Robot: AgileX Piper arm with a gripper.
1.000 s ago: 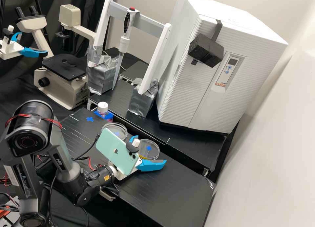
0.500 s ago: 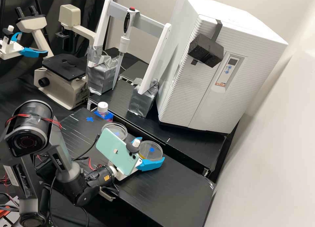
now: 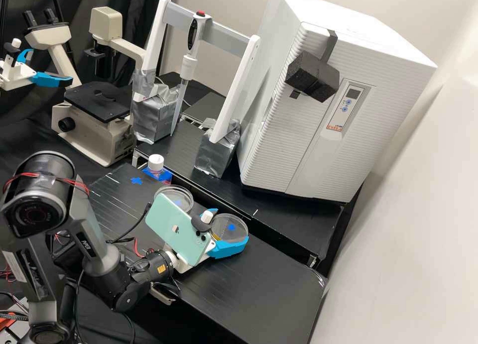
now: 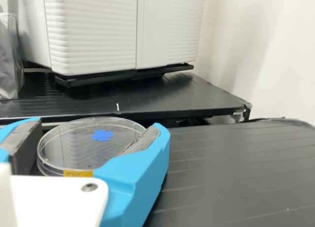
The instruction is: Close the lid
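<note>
High view: the pincer was found at the rear part of the black worktop, its blue fingers on opposite sides of a clear round dish and, as judged, clamped on it. A blue mark lay near the middle of the dish. A second clear dish stood beyond the green phone, partly hidden by it, with a white-capped bottle further off. Whether the held piece was the loose lid or a dish with its lid on could not be determined; nor could its clearance from the worktop.

Wrist view: the clear dish was between the grey finger pads, with a yellow label low on its side. It appeared close to level. The worktop's back edge and the dark gap were near it.

Hazards, as assessed: too hard a squeeze on the thin rim could have made it flex or spring out. Uneven pad contact could have tipped the lid, seating it askew. A push toward the back edge risked sending the dish into the gap.
</note>
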